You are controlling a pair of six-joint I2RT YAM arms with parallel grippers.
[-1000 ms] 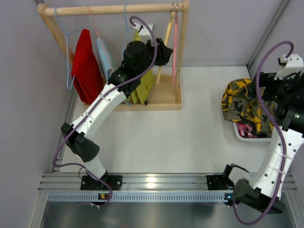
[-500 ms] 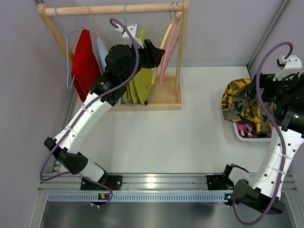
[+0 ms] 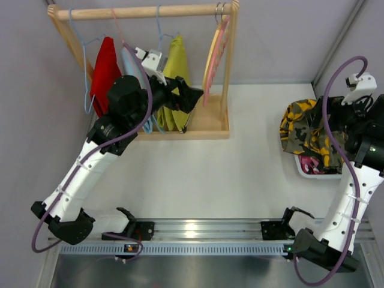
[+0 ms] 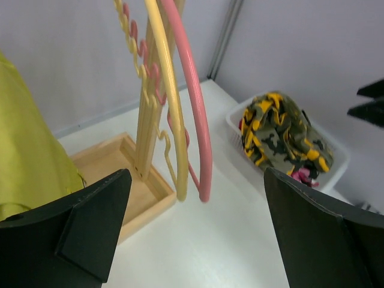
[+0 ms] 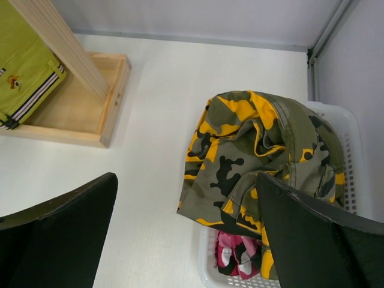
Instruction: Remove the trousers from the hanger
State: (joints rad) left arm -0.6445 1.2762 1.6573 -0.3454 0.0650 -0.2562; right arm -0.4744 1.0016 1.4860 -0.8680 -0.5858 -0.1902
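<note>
The camouflage trousers (image 3: 305, 131) lie heaped over a white basket (image 3: 303, 170) at the right, with the pink patterned trousers (image 3: 309, 163) under them. In the right wrist view the camouflage pair (image 5: 258, 156) and the pink pair (image 5: 237, 255) lie below my open, empty right gripper (image 5: 186, 240). My left gripper (image 3: 192, 98) is open and empty in front of the rack. Ahead of it hang a bare yellow hanger (image 4: 171, 120) and a bare pink hanger (image 4: 195, 120).
A wooden rack (image 3: 144, 12) stands at the back left on a wooden base tray (image 3: 207, 123). A plain red pair (image 3: 105, 69) and an olive-yellow pair (image 3: 176, 63) hang on blue hangers. Grey walls close in at the left, back and right.
My left gripper has opened wide and drawn back left and nearer from the rack's right end. The yellow and pink hangers now hang slanted. The right arm has barely moved.
</note>
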